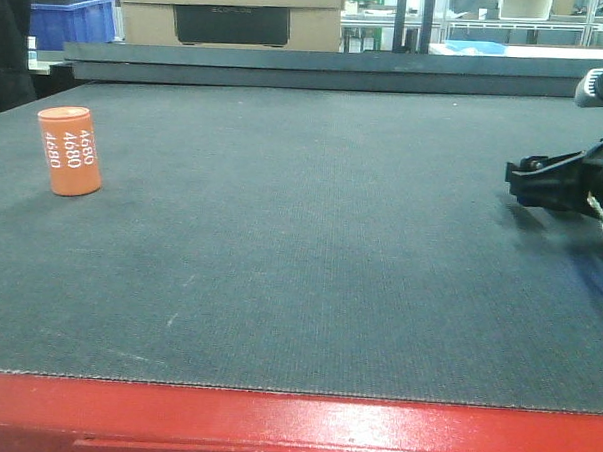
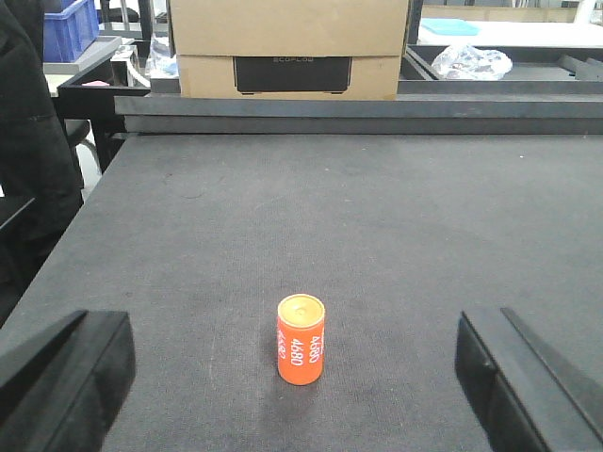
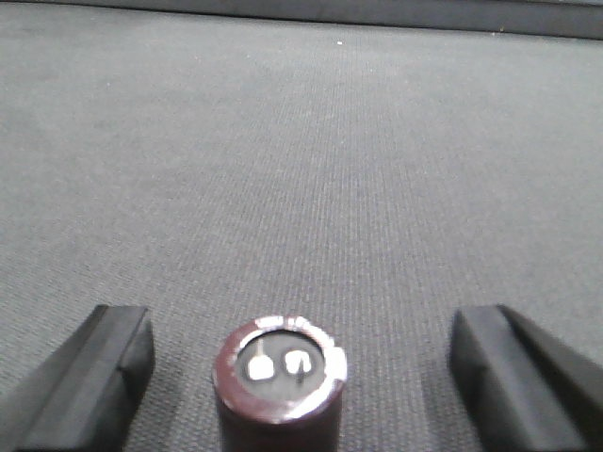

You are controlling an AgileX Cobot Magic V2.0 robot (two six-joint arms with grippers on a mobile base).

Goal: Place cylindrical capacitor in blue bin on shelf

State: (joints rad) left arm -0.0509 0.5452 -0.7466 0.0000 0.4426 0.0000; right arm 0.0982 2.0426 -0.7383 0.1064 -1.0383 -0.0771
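The cylindrical capacitor is a dark maroon can with a silver rim and two metal terminals on top. It stands upright on the dark mat, between the fingers of my right gripper, which is open with wide gaps on both sides. In the front view the right gripper sits at the right edge and the capacitor is hidden. My left gripper is open and holds nothing. A blue bin stands beyond the table's far left. The shelf is partly in view.
An orange cylinder marked 4680 stands upright at the left of the mat, in line with the gap of my left gripper and ahead of it. A cardboard box sits behind the table's raised back edge. A red rim runs along the front.
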